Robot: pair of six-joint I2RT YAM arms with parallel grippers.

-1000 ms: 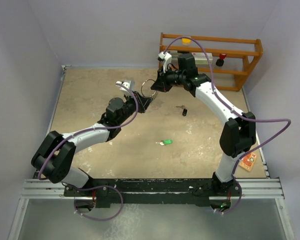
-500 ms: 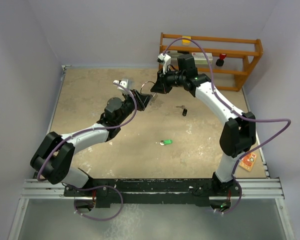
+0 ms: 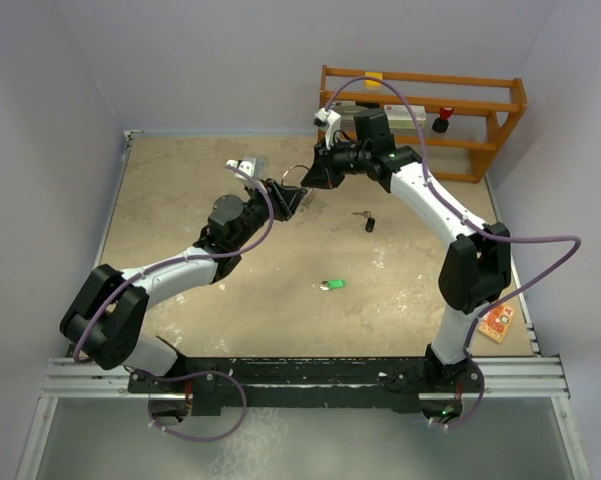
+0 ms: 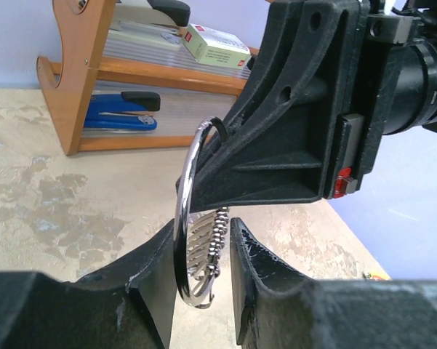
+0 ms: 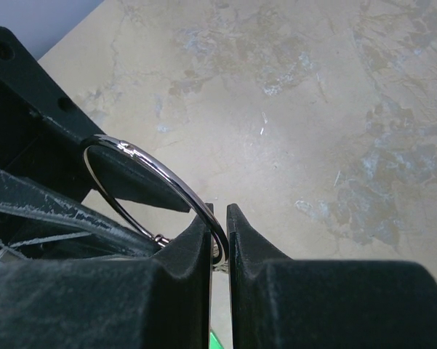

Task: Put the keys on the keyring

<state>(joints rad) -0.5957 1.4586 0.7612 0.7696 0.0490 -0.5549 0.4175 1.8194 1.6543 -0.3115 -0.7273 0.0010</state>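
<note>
My right gripper [image 5: 218, 218] is nearly closed, pinching the wire of the keyring [image 5: 142, 154] between its tips. My left gripper [image 4: 201, 240] is partly open, with the ring's lower arc hanging in the gap, close to one finger. The green-headed key [image 3: 331, 285] and the black-headed key [image 3: 368, 222] lie on the table [image 3: 180, 200], well apart from both grippers.

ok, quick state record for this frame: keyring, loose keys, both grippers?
keyring: held in the air between the two grippers
right gripper: jaws shut on the keyring
left gripper: jaws apart either side of the keyring, not clamping it
green key: loose on the table, near the middle
black key: loose on the table, right of the grippers
task: neither loose key on the keyring yet
</note>
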